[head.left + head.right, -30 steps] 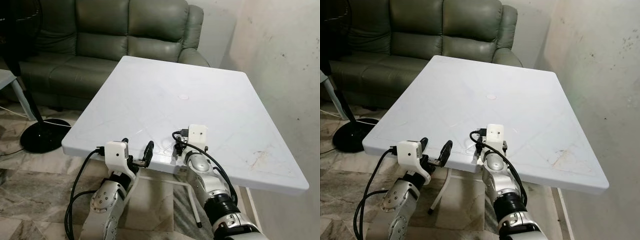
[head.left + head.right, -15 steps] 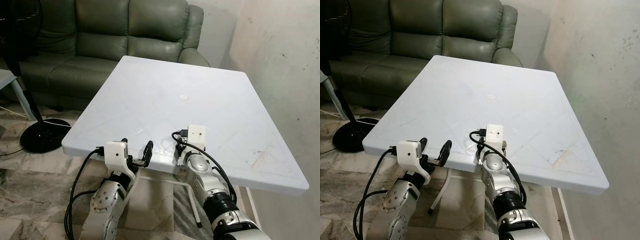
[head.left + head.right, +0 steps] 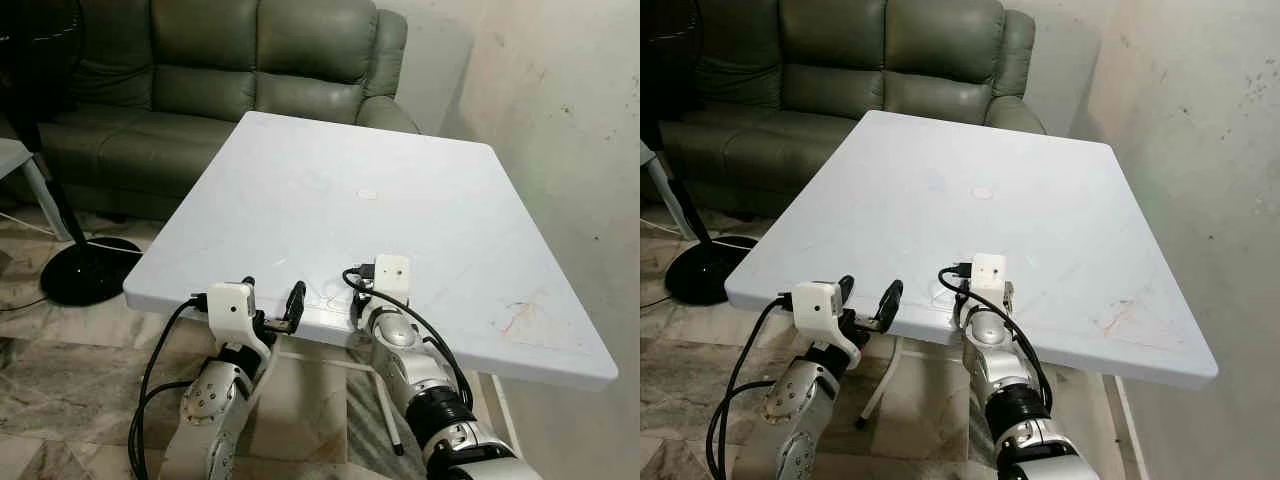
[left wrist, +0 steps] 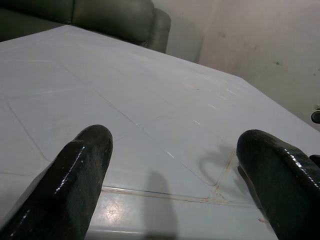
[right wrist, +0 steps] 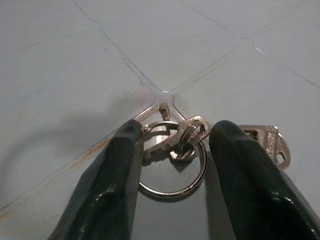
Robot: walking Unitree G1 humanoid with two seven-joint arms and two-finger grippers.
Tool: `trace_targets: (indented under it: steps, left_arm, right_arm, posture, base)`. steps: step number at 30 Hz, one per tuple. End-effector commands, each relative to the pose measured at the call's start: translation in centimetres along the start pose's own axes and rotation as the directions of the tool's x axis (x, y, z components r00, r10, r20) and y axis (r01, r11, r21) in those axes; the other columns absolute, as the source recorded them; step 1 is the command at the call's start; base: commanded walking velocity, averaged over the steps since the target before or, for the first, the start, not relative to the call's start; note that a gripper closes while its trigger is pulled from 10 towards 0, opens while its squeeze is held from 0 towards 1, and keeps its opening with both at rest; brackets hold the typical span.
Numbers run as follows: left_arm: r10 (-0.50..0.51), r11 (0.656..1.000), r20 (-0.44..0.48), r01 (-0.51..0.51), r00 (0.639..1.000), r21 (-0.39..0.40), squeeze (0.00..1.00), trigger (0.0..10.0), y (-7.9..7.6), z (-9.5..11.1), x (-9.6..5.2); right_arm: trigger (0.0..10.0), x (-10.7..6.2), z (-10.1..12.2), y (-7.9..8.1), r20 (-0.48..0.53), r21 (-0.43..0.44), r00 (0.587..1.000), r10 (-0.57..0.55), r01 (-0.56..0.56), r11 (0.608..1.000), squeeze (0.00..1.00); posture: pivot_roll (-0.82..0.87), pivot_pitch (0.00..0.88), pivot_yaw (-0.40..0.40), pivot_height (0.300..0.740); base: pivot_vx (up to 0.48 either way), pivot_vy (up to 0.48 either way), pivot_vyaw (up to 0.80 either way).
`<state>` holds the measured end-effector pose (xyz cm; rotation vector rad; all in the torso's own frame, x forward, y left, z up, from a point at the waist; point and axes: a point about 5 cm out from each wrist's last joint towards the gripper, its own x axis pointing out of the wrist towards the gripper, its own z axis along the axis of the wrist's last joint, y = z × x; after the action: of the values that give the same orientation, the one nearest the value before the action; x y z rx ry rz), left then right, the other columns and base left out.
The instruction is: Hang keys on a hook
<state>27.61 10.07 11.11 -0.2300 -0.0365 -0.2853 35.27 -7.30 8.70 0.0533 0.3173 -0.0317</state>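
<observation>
Head views: a white square plastic table (image 3: 330, 190) fills the centre of the frame, with a dark green leather sofa (image 3: 220, 70) along the upper left and a black pedestal fan base (image 3: 85, 270) at the left edge. No hook is discernible in any view.

Right wrist view: the bunch of silver metal keys on a steel split ring (image 5: 182, 150) lies flat on the tabletop, at centre frame. The right gripper (image 5: 175, 155) is lowered over it with its two black fingers (image 5: 112, 185) parted moderately, one on each side of the ring and touching or nearly touching the table; nothing is clamped yet. One key blade (image 5: 265, 142) lies outside the far finger, at right of frame.

Lower centre of the head views: the right arm rests at the table's near edge, and the left gripper (image 3: 272, 308) waits beside it at lower left, fingers spread wide and empty.

Judged step: grasping the keys. A secure pick would close the fingers on the ring and the clustered key heads, keeping the tips pressed low against the surface so the thin ring does not slip beneath them, then lift straight up.
</observation>
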Motion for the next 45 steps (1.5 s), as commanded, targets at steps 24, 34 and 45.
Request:
trace_targets:
  steps: [24,34,45]
  left_arm:
    - [0.008,0.999,0.021,-0.007,1.0,-0.042,0.0,10.0,-0.9,0.4,0.4]
    - [0.014,0.999,0.022,-0.012,1.0,-0.051,0.0,10.0,-0.9,0.5,0.3]
    - [0.019,0.998,0.024,-0.017,1.0,-0.061,0.0,10.0,-1.0,0.5,0.2]
  right_arm:
    - [2.9,0.4,0.8,0.1,0.002,-0.001,0.999,-0.034,0.034,0.999,0.0]
    - [0.0,0.5,0.8,-0.5,-0.004,-0.04,0.994,-0.113,0.112,0.993,0.0]
    - [0.0,0.1,3.1,-0.3,0.176,0.27,0.984,0.029,-0.077,0.96,0.0]
  posture:
    - [0.05,0.049,-0.125,0.74]
    - [0.06,0.054,-0.125,0.74]
    - [0.06,0.05,-0.127,0.74]
  base:
    - [0.0,0.0,0.0]
    - [0.0,0.0,0.0]
    - [0.0,0.0,0.0]
